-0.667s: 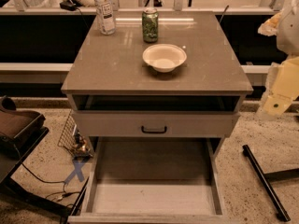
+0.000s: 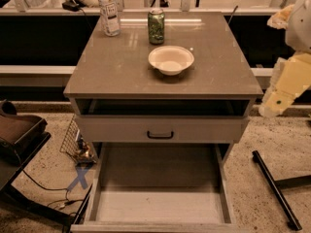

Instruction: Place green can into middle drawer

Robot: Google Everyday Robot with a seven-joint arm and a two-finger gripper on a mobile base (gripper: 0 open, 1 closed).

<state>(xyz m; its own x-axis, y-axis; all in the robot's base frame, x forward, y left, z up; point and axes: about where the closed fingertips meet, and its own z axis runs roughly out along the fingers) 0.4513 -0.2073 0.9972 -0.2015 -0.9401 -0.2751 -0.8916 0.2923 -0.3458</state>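
The green can [image 2: 156, 26] stands upright at the back of the cabinet top, right of the clear bottle [image 2: 109, 11] and behind the white bowl [image 2: 170, 59]. The middle drawer [image 2: 97, 188] is pulled out low at the front, and its floor is bare. My gripper [image 2: 272, 105] hangs at the end of the pale arm at the right edge. It is off the cabinet's right side, far from the can, and holds nothing that I can see.
A shut drawer front with a black handle [image 2: 160, 134] sits above the open drawer, under an open slot. A black bar [image 2: 274, 188] lies on the floor to the right. A dark chair [image 2: 19, 135] and a wire basket [image 2: 75, 142] are to the left.
The arm at the right has shifted slightly to the left. The can, the bowl, the bottle and the drawer have not moved.
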